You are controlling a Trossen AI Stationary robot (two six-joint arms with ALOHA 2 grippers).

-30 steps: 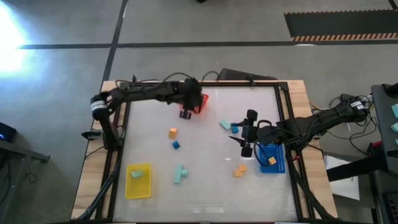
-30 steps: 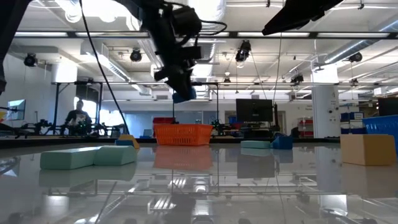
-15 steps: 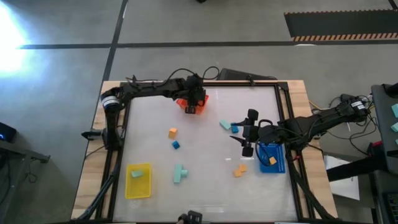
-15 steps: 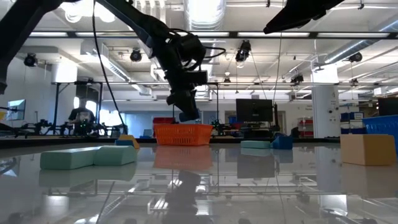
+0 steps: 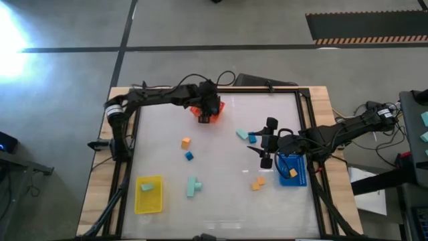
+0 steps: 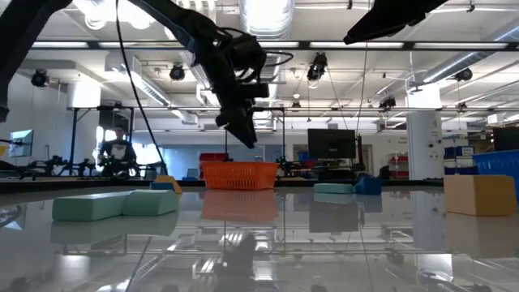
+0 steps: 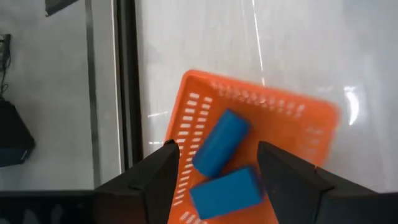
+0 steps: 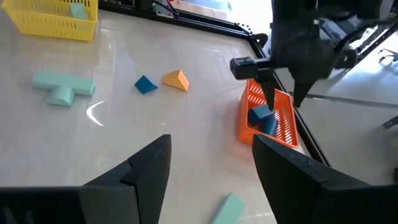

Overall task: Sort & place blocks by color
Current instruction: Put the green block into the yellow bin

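We see the left gripper (image 5: 207, 114) hanging over the orange tray (image 7: 292, 118) at the table's far edge, fingers spread, gripping nothing. Two blue blocks (image 7: 221, 142) lie in that tray. The right gripper (image 5: 265, 148) waits with fingers apart beside the blue tray (image 5: 297, 175). Other blocks (image 5: 186, 142) in orange, blue and mint lie scattered across the table (image 5: 221, 201), one in the yellow tray (image 5: 139, 198).

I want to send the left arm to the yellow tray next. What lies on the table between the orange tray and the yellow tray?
In the high view, a small orange block and small blue block lie just beside the line from orange tray to yellow tray; otherwise bare.
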